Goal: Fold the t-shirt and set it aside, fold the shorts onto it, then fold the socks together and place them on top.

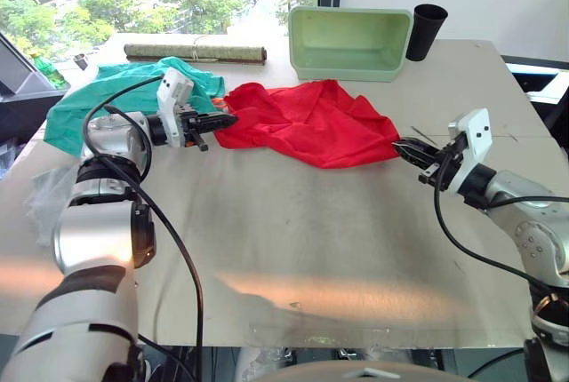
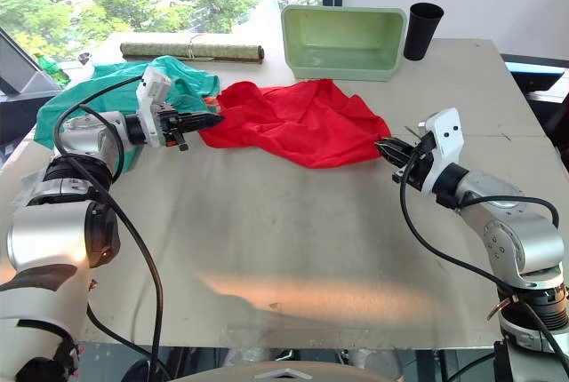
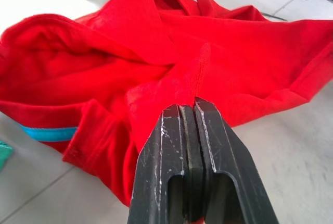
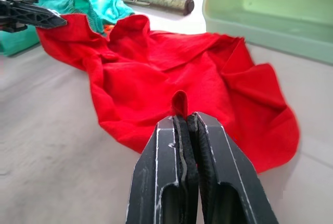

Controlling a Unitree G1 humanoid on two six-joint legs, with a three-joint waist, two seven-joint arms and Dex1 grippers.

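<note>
T-shirt (image 1: 307, 123), bright red thin fabric, is lying crumpled just before the pale green plastic tub (image 1: 348, 42); both jaws are pinching opposite edges shut. Thin cloth could be slipping free when tensioned.

No text, label, brand or number can be read on anything here.

The two head views look forward and down across the table (image 1: 293, 249) from above the arms, set slightly apart and sharing nearly the whole tabletop. The left wrist view looks close along the left gripper (image 3: 190, 112), the t-shirt (image 3: 156, 52) spreading just beyond its fingertips. The right wrist view faces the opposite way along the right gripper (image 4: 187, 120), sharing that shirt and showing the left gripper beyond it.
</note>
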